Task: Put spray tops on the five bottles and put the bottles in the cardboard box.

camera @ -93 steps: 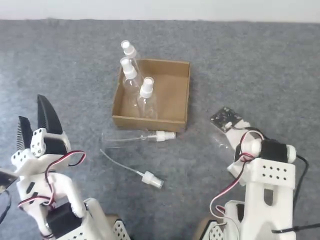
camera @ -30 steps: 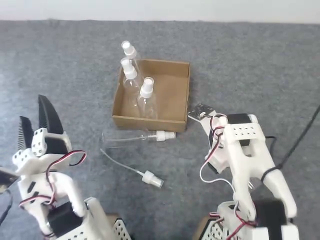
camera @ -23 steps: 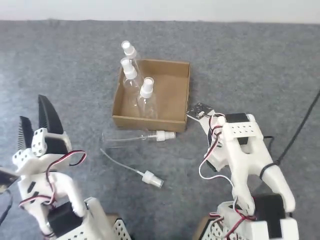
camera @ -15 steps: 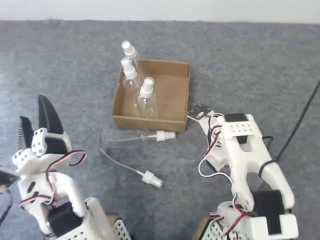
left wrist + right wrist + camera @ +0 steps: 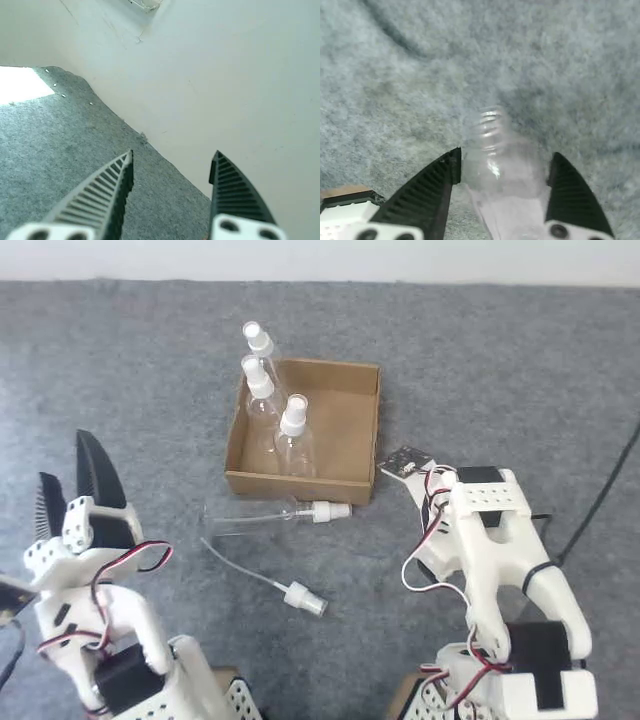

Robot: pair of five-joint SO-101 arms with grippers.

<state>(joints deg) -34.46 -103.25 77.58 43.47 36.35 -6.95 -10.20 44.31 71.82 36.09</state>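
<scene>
One uncapped clear bottle [image 5: 490,132] lies between my right pincer's closing jaws, on the carpet's [image 5: 520,370] middle, beside the cardboard box [image 5: 300,485]. It's probably light, slick and crushable, so I'd squeeze its body gently.

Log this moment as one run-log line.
left gripper: open, raised | right gripper: closing on uncapped bottle | cardboard box: two capped bottles inside, third bottle at far corner | carpet: capped bottle lying, loose spray top
</scene>
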